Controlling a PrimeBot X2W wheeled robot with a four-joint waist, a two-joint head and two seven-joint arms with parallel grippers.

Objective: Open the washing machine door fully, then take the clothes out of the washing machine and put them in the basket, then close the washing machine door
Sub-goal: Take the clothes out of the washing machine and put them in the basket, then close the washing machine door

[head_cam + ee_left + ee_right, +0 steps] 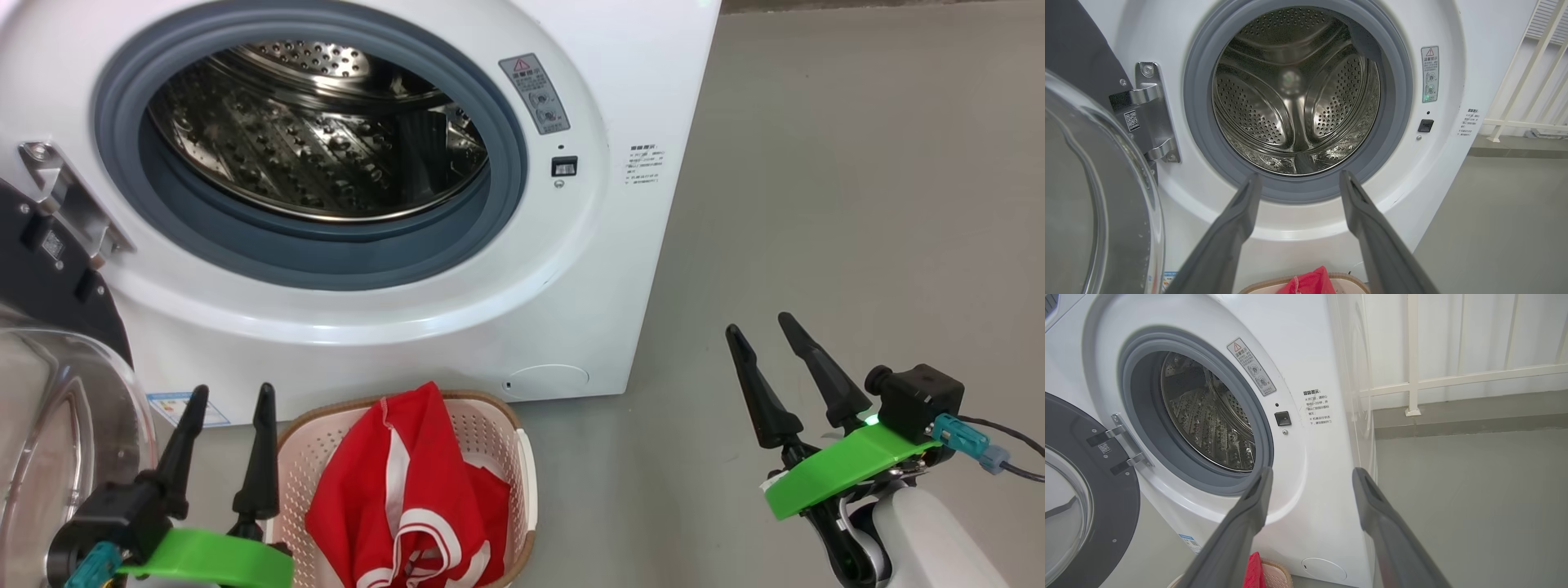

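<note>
The white washing machine [620, 106] stands with its door [57, 408] swung open to the left, glass bowl facing me. Its steel drum [318, 122] looks bare inside, as the left wrist view also shows of the drum [1294, 94]. Red clothes [400, 498] with white stripes lie heaped in the cream basket [522, 457] on the floor before the machine. My left gripper [229, 396] is open, beside the basket's left rim, holding nothing. My right gripper [763, 327] hangs open over the floor, right of the machine, also with nothing in it.
Grey floor [857, 204] stretches to the right of the machine. A white railing [1412, 355] runs along the wall behind it. The door's hinge bracket [1151, 114] sits at the opening's left, and the latch slot [1425, 125] at its right.
</note>
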